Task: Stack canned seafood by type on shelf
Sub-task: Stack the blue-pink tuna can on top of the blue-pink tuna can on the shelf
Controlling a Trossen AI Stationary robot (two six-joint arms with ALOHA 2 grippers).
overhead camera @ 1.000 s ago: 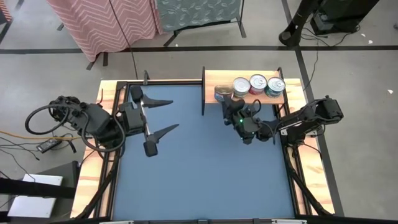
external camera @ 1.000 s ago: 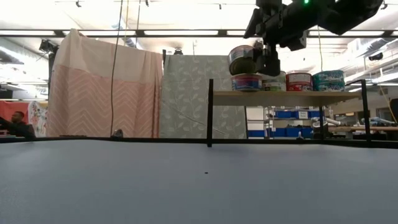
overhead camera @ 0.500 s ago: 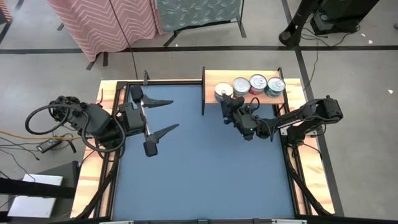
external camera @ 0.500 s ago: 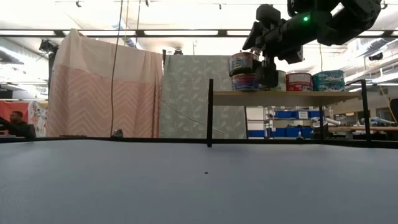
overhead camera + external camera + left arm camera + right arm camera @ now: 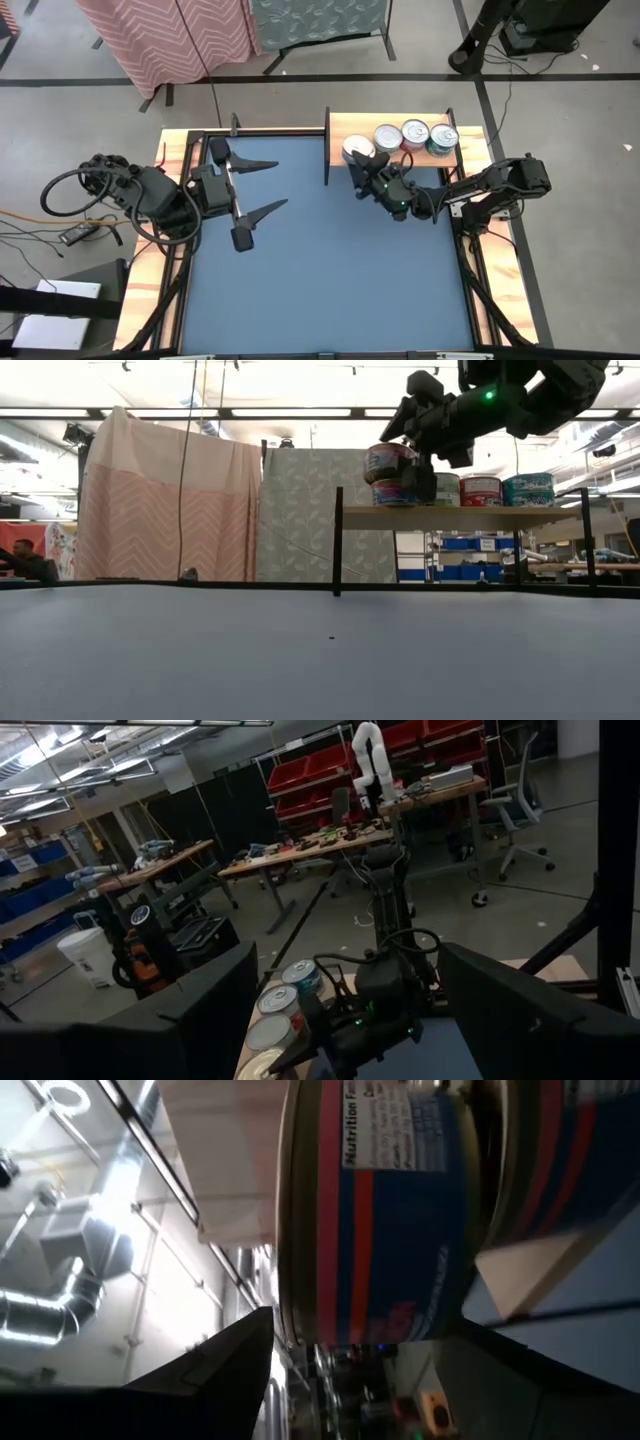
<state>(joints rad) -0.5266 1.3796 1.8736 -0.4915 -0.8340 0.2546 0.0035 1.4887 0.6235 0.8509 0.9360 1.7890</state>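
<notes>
My right gripper (image 5: 362,162) is shut on a canned seafood tin (image 5: 390,461) with a silver lid and a red-and-blue label, at the shelf's (image 5: 340,128) left part. The tin hovers just over another tin (image 5: 396,493) standing on the light-wood plank (image 5: 500,516); I cannot tell whether the two touch. Three more tins (image 5: 415,134) stand in a row on the shelf to the right. My left gripper (image 5: 262,186) waits open over the table's left part, pointing toward the right edge. My right gripper pinches the tin by its side wall (image 5: 335,1325), one finger (image 5: 225,1365) on each of two opposite sides. The fingers come level, slanting from the table's near right. The tin is held lid up, slightly tilted, above the shelf plank.
Dark metal uprights (image 5: 338,540) stand at the shelf's ends. The blue table surface (image 5: 330,270) lies between wooden side rails (image 5: 160,240). Fabric screens (image 5: 165,510) stand beyond the far edge, and a person (image 5: 25,560) sits far off at the left.
My right gripper has shifted a little toward the table's left and far edge, sunk slightly and rolled at the wrist. The tin in it has gone along: its lid now faces up more, and it sits closer over the tin on the shelf.
</notes>
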